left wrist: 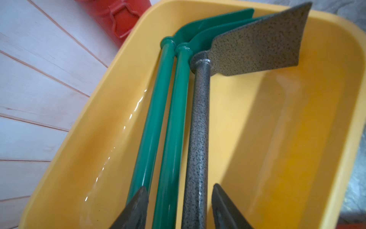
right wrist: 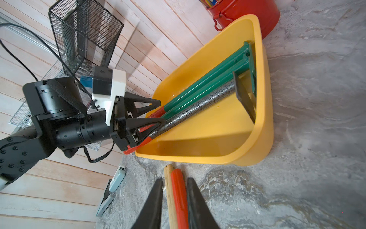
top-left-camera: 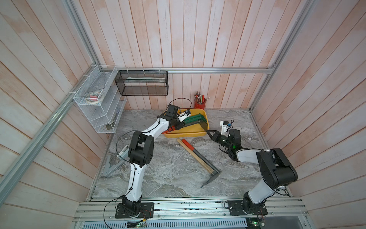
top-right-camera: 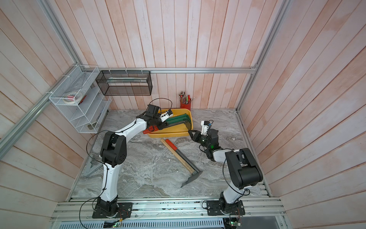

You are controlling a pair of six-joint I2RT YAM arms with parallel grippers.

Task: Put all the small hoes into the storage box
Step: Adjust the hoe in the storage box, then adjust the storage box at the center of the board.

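You are finding the small hoe (left wrist: 198, 128) lying inside the storage box (left wrist: 297, 138). The left gripper (left wrist: 179, 187) is standing with jaws apart around its shaft. The right gripper (right wrist: 175, 179) is hovering slightly parted, empty. Two long-handled tools (top-left-camera: 198, 155) are lying outside.

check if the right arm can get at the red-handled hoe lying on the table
Probably yes: the right gripper hangs empty near the red-handled hoe's grip end, with only bare table between. The wooden handle lying tight alongside may crowd one finger.
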